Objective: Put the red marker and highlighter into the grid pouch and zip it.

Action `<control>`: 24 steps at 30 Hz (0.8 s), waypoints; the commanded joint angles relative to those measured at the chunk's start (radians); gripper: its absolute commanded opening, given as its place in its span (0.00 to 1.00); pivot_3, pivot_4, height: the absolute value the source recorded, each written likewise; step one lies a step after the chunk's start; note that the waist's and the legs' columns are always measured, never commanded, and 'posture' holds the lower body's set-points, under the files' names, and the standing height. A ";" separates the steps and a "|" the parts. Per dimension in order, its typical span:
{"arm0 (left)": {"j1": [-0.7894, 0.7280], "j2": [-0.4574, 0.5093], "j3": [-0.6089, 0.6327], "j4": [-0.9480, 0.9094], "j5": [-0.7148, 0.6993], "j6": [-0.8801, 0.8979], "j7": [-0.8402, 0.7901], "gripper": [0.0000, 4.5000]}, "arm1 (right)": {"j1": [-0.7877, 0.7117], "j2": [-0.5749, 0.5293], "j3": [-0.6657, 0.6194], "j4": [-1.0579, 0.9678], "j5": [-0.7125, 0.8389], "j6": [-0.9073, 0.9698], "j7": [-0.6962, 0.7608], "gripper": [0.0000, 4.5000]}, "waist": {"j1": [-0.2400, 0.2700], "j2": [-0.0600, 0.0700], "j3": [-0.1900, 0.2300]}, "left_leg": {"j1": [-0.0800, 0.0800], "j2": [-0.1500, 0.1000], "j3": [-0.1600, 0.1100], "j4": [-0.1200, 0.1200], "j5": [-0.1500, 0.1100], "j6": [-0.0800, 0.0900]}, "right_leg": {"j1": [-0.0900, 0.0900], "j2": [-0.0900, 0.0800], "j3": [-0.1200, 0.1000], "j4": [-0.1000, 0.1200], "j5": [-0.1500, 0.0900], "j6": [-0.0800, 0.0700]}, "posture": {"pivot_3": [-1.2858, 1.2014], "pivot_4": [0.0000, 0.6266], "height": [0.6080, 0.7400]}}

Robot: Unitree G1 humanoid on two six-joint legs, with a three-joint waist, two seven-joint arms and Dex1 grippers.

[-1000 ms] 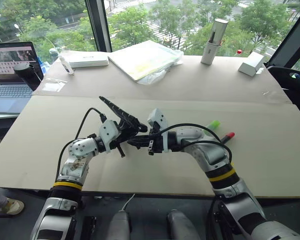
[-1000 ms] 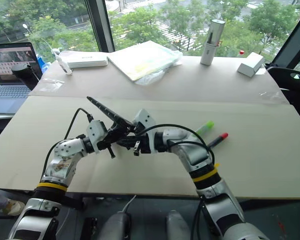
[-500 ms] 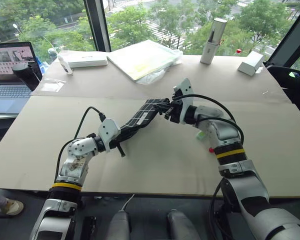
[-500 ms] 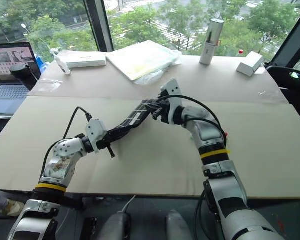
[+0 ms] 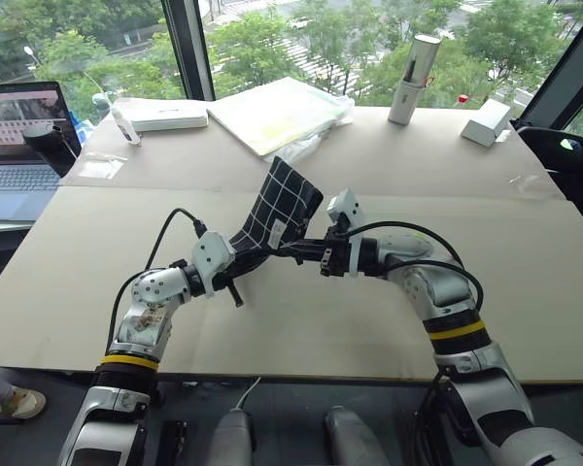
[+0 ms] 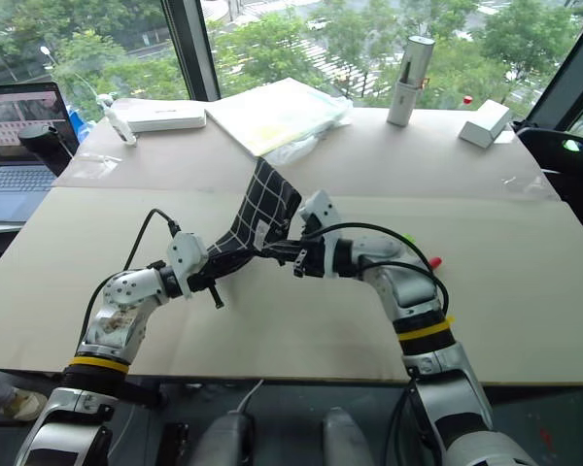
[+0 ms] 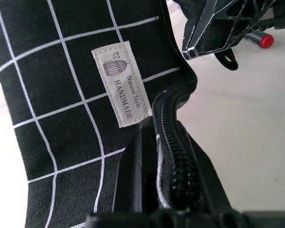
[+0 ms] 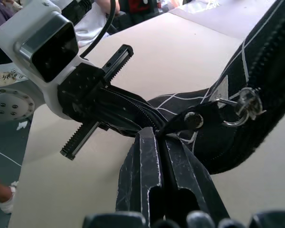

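Left gripper (image 5: 241,262) clamped on the lower end of the black white-gridded fabric pouch (image 5: 277,209), held raised off the table at frame centre. Right gripper (image 5: 301,252) pinched shut on its black zipper pull strap (image 8: 190,124). Pouch contents not visible. Red marker tip (image 6: 434,262) lies on the beige table (image 5: 525,282), centre-right.

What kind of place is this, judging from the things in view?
Probably an office or lab on an upper floor. A large table stands by tall windows that look down on treetops and a street, and an open laptop sits at one side.
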 commanded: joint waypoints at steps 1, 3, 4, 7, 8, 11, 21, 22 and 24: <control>0.006 0.001 0.020 -0.065 -0.034 0.008 0.002 0.00 | -0.040 -0.005 -0.074 0.077 0.018 -0.025 -0.024 0.01 | 0.001 0.000 0.000 | 0.000 0.000 0.000 0.000 0.000 0.000 | 0.000 0.000 0.000 0.000 0.000 0.000 | 0.52 0.24 1.00; 0.013 0.003 0.022 -0.077 -0.036 0.017 0.002 0.00 | -0.066 -0.020 -0.117 0.137 0.022 -0.039 -0.033 0.01 | 0.001 0.000 0.000 | 0.000 0.000 0.000 0.000 0.000 0.000 | 0.000 0.000 0.000 0.000 0.000 0.000 | 0.52 0.24 1.00; 0.017 0.003 0.023 -0.082 -0.038 0.022 0.002 0.00 | -0.078 -0.030 -0.139 0.174 0.019 -0.053 -0.038 0.01 | 0.001 0.000 0.000 | 0.000 0.000 0.000 0.000 0.000 0.000 | 0.000 0.000 0.000 0.000 0.000 0.000 | 0.52 0.24 1.00; 0.022 0.006 0.023 -0.096 -0.044 0.033 0.003 0.00 | -0.114 -0.063 -0.186 0.289 -0.003 -0.101 -0.057 0.01 | 0.001 0.000 0.000 | 0.000 0.000 0.000 0.000 0.000 0.000 | 0.000 0.000 0.000 0.000 0.000 0.000 | 0.52 0.24 1.00; 0.023 0.007 0.023 -0.100 -0.046 0.037 0.004 0.00 | -0.114 -0.076 -0.191 0.304 -0.006 -0.108 -0.052 0.01 | 0.001 0.000 0.000 | 0.000 0.000 0.000 0.000 0.000 0.000 | 0.000 0.000 0.000 0.000 0.000 0.000 | 0.52 0.24 1.00; 0.021 0.009 0.025 -0.106 -0.052 0.046 0.007 0.00 | -0.080 -0.096 -0.181 0.267 0.007 -0.093 -0.011 0.01 | -0.002 0.000 0.000 | 0.000 0.000 0.000 0.000 0.000 0.000 | 0.000 0.000 0.000 0.000 0.000 0.000 | 0.52 0.24 1.00; 0.003 0.005 0.032 -0.091 -0.054 0.053 0.006 0.00 | 0.055 -0.034 -0.055 0.003 0.044 0.011 0.029 0.01 | -0.003 0.000 0.000 | 0.000 0.000 0.000 0.000 0.000 0.000 | 0.000 0.000 0.000 0.000 0.000 0.000 | 0.52 0.24 1.00; 0.000 0.002 0.031 -0.089 -0.053 0.052 0.007 0.00 | 0.056 -0.011 -0.041 -0.008 0.045 0.017 0.019 0.01 | -0.003 0.000 0.000 | 0.000 0.000 0.000 0.000 0.000 0.000 | 0.000 0.000 0.000 0.000 0.000 0.000 | 0.52 0.24 1.00; -0.003 -0.003 0.029 -0.086 -0.052 0.052 0.008 0.00 | 0.049 0.024 -0.027 -0.009 0.045 0.021 -0.001 0.01 | -0.003 0.000 0.000 | 0.000 0.000 0.000 0.000 0.000 0.000 | 0.000 0.000 0.000 0.000 0.000 0.000 | 0.52 0.24 1.00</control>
